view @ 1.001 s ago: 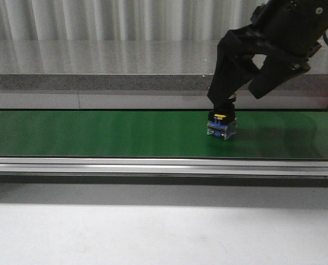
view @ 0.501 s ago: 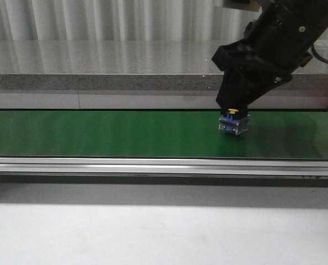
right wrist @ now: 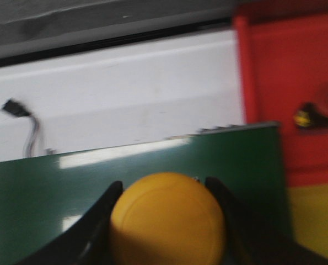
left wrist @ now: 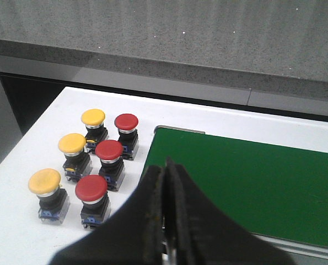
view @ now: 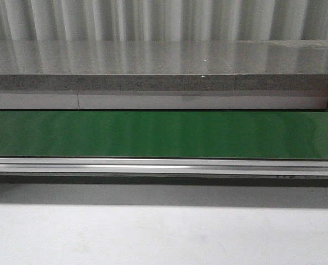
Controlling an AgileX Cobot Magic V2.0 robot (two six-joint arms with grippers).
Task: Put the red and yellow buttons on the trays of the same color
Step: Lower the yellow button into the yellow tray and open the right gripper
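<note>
Left gripper (left wrist: 165, 221) matte black, two broad fingers (left wrist: 147, 221) tapering to thin tips with worn, scuffed inner edges, right gripper (right wrist: 166, 221) black too, its curved fingers (right wrist: 100, 221) blurred, smooth plastic

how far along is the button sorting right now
Early on. Done: the red tray seems to hold one blurred item, though I can't tell what. In hand: the right gripper is shut on a yellow button above the green belt, near the trays. Left: three yellow buttons and three red buttons wait beside the belt. The left gripper is shut and empty.
</note>
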